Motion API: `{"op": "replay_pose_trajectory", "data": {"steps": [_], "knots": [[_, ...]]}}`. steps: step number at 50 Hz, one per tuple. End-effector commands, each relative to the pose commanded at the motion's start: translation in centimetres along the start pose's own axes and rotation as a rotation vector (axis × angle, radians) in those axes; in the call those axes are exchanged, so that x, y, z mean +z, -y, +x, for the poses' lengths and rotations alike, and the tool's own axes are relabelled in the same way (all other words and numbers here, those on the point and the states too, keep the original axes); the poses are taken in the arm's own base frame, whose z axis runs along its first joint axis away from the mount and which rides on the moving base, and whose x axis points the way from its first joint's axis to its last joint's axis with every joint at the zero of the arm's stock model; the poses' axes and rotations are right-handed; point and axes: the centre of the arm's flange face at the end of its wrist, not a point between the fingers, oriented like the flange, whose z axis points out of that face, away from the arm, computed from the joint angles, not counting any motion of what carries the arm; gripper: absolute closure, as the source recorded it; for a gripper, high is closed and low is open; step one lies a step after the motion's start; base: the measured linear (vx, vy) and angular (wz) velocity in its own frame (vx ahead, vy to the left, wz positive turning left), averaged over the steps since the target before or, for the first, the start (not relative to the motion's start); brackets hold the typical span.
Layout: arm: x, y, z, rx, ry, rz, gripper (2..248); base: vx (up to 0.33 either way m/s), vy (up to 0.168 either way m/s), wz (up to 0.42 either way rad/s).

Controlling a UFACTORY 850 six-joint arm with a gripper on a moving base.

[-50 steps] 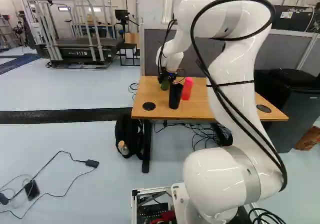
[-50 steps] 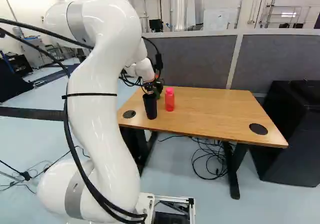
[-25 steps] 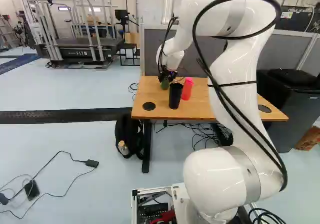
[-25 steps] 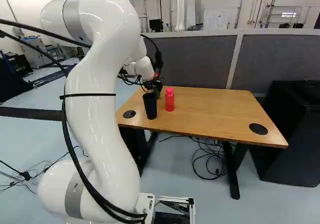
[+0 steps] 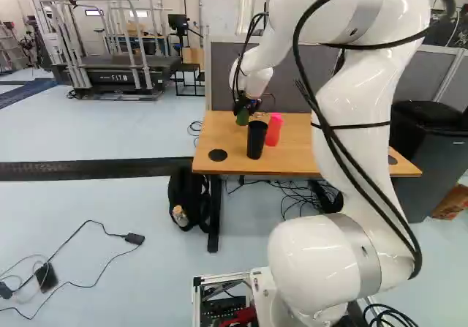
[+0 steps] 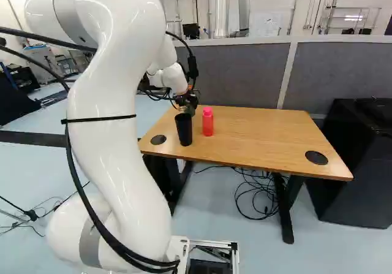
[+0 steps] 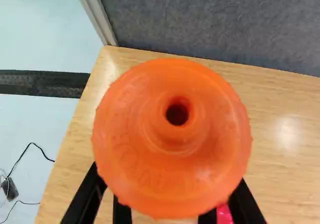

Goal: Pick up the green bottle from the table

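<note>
Hanging over the far left part of the light wooden table (image 6: pixel 263 127), the black two-finger gripper (image 5: pixel 246 106) has the green bottle (image 5: pixel 242 118) clamped between its fingers (image 7: pixel 86 199), one on each side of it. Just nearer than that bottle, toward the left end of the table, stands a tall black cup (image 6: pixel 184 130), upright and open at the top; what it holds, if anything, cannot be seen. Close to the cup's right is a bright pink plastic bottle (image 6: pixel 207 123), also upright, with its cap on and its contents hidden. On the floor by the table's left leg slumps a black fabric backpack (image 5: pixel 189 195), with a small pale bottle (image 5: pixel 179 214) tucked in at its near side. To the right of the table stands a large dark bin (image 6: pixel 361 163) with a black top, its inside out of sight. As for the held bottle, its body is a deep green, partly covered by the gripper in the left base view. In the wrist view, it is topped by a wide, round, bright orange cap (image 7: pixel 172 184), with a finely ridged rim, a raised collar in the middle and one dark hole at the centre; the cap hides most of the body below.
</note>
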Motion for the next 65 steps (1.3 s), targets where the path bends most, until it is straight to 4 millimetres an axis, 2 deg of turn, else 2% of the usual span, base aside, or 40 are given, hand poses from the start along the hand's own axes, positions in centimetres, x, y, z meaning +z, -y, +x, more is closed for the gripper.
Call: {"op": "replay_pose_trajectory", "data": {"steps": [65], "knots": [[-12.6,0.7,-1.8,-0.010,-0.112,0.010,129,0.000,0.000,0.000]]}}
